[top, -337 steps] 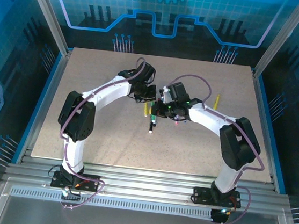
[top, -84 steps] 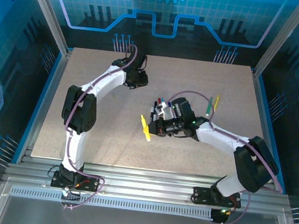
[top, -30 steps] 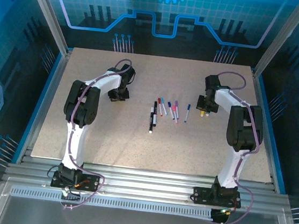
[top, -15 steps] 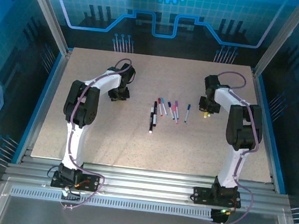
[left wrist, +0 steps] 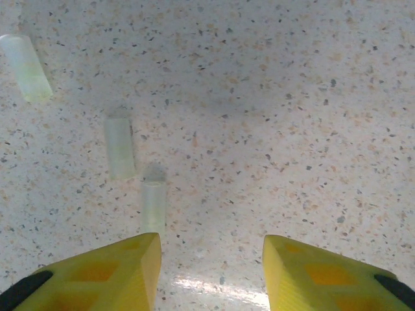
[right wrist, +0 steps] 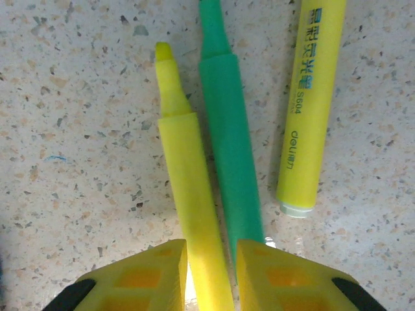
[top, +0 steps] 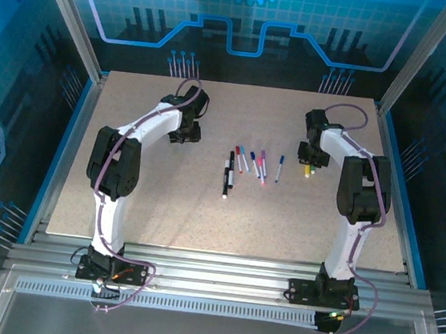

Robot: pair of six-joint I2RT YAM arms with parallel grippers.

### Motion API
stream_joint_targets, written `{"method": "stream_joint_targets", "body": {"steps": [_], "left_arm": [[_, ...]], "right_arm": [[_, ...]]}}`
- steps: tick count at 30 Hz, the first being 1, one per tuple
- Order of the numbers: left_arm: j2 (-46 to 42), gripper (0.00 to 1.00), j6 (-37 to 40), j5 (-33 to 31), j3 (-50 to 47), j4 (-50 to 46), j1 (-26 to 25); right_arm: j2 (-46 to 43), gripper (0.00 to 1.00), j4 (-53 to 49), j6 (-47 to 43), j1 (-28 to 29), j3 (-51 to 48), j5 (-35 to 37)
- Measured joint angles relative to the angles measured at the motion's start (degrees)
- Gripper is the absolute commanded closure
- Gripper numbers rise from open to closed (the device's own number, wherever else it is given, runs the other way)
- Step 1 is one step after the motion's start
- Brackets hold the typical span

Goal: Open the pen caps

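Observation:
Three pale see-through pen caps (left wrist: 120, 146) lie loose on the table ahead of my left gripper (left wrist: 211, 256), which is open with bare table between its fingers; the nearest cap (left wrist: 154, 206) lies just off the left fingertip. From above, the left gripper (top: 187, 132) hangs low at the back left. My right gripper (right wrist: 211, 262) is opening around an uncapped yellow highlighter (right wrist: 185, 162), low over the table at the back right (top: 309, 157). Beside it lie an uncapped green highlighter (right wrist: 233, 155) and a second yellow highlighter body (right wrist: 311, 103).
Several thin pens with red, blue and pink ends (top: 255, 164) lie in a row at the table's middle, with black markers (top: 227, 177) just left of them. The speckled table (top: 162, 208) has a raised frame on each side.
My left gripper has shifted to the left, and its elbow has hardly moved. The right gripper has moved from near the table's middle to the back right.

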Motion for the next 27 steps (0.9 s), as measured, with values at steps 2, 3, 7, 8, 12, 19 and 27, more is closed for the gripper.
{"method": "stream_joint_targets", "body": {"steps": [2, 3, 7, 8, 12, 19, 27], "left_arm": [[0.0, 0.56, 0.0, 0.09, 0.0, 0.0, -0.04], [0.0, 0.56, 0.0, 0.09, 0.0, 0.02, -0.04], [0.0, 0.58, 0.02, 0.22, 0.0, 0.0, -0.02], [-0.04, 0.57, 0.04, 0.55, 0.0, 0.11, -0.04], [-1.25, 0.46, 0.02, 3.15, -0.98, 2.38, -0.52], [-5.64, 0.32, -0.11, 6.32, -3.54, 9.25, -6.84], [-5.62, 1.0, -3.89, 10.62, -3.54, 13.18, -11.45]], "right_arm": [[0.0, 0.73, -0.24, 0.0, 0.0, 0.26, 0.02], [0.0, 0.73, -0.33, 0.0, 0.0, 0.26, 0.0], [-0.13, 0.73, -0.39, 0.0, 0.13, 0.24, -0.04], [-0.44, 0.72, -0.31, -0.02, 0.26, 0.09, -0.15], [-5.25, 0.68, 0.68, -0.28, 1.38, -3.08, -1.77], [-19.74, 0.64, 5.29, 0.33, 6.6, -11.3, -6.16], [-27.65, 0.61, 8.9, 2.23, 15.74, -19.06, -6.71]]}}
